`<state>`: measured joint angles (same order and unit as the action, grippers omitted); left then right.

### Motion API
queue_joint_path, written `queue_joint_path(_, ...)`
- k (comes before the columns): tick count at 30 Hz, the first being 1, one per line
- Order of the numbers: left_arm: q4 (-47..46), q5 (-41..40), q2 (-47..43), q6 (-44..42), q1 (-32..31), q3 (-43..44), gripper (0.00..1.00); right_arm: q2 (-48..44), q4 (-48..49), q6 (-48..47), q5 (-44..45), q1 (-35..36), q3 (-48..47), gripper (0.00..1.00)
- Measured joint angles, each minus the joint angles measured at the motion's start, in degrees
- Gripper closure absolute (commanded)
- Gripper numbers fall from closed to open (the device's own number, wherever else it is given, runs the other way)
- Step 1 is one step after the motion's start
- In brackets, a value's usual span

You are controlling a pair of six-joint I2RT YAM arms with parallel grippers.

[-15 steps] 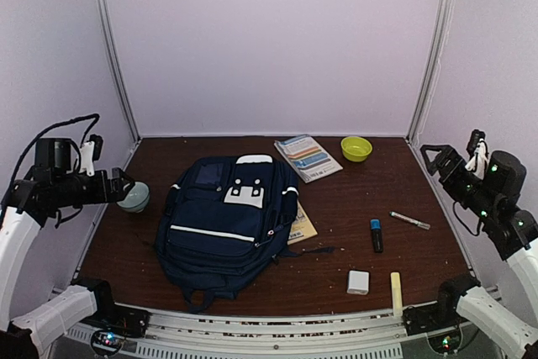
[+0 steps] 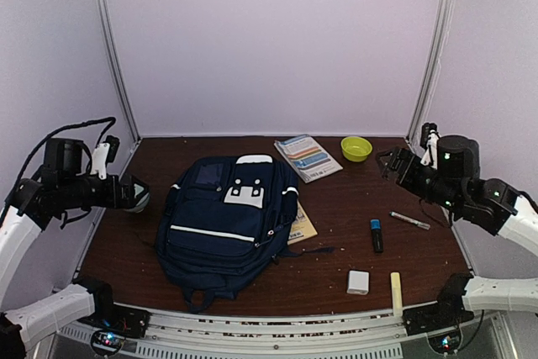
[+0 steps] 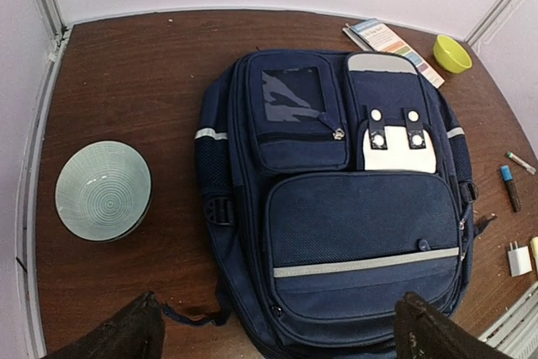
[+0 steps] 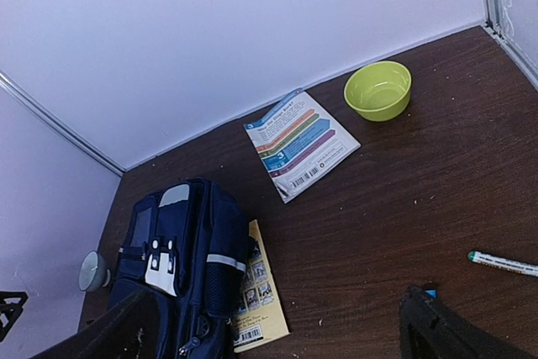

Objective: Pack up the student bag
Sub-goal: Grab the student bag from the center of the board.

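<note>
Near edge: white charger (image 2: 358, 282) and yellow highlighter (image 2: 396, 282), just beside each other, not touching. Bag (image 2: 227, 220) lies flat, front up, left of centre on the table (image 2: 353, 199) (a yellow booklet (image 2: 304, 226) pokes out from under its right side). Right of it: blue marker (image 2: 377, 234), then pen (image 2: 409, 220). Left tool (image 3: 277, 329) hangs over the table's left side above a grey bowl (image 3: 103, 190), fingers spread, empty. Right tool (image 4: 277, 325) is raised over the right rear, also spread, empty. Far back: striped booklet (image 2: 308, 157), green bowl (image 2: 356, 148).
</note>
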<state>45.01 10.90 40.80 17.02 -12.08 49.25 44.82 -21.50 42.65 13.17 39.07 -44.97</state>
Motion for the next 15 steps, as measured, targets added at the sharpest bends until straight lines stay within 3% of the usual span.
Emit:
queue_joint_path(7,0.0,-0.3,1.1,0.0,-2.0,0.0,0.02,11.7,5.0,-0.7,4.8,7.9,-3.3,0.00)
queue_joint_path(15,-0.1,-0.4,3.3,0.0,-3.7,-0.1,0.02,26.8,12.5,-4.2,0.3,15.1,-9.4,0.00)
